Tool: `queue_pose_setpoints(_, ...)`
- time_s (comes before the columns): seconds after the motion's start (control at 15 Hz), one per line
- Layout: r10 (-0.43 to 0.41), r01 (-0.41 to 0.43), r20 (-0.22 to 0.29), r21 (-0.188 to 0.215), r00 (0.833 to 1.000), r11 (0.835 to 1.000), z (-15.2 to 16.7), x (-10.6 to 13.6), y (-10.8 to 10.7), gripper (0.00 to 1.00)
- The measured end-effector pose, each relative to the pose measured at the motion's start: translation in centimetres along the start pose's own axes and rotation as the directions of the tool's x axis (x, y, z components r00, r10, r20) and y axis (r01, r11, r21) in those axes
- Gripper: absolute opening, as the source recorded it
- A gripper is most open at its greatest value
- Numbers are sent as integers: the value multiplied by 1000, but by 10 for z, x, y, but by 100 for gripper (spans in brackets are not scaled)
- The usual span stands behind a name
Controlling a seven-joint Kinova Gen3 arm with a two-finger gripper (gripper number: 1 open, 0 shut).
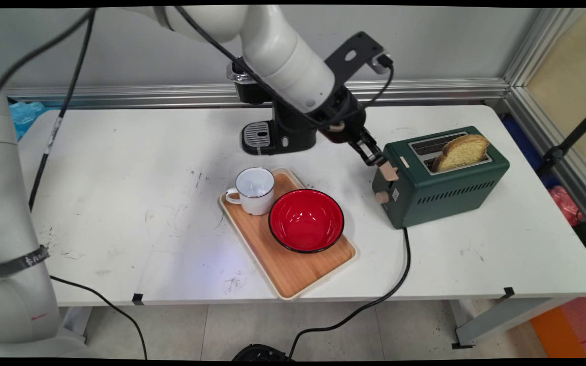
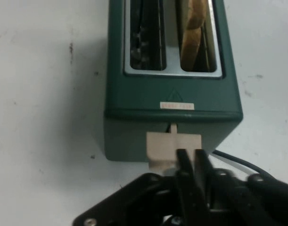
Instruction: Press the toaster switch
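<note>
White table (image 1: 120, 203) is holding a green toaster (image 1: 440, 188) | gripper (image 1: 377, 161) is touching the toaster's lever (image 2: 174, 148) from above | fingers (image 2: 184, 165) are pressing together, holding nothing

white arm (image 1: 283, 56) slants down to the right, end effector (image 1: 374, 158) fingers pressed together.

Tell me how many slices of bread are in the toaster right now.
1. A single bread slice sticks up from the green toaster's slot nearer the table's front edge. The other slot looks empty from the hand view, though its bottom is dark.
</note>
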Motion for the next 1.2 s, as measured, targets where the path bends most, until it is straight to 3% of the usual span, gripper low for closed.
queue_pose_setpoints(1.2, 12, -14, 49, 32, 999, 999, 58, 5, 5, 0)
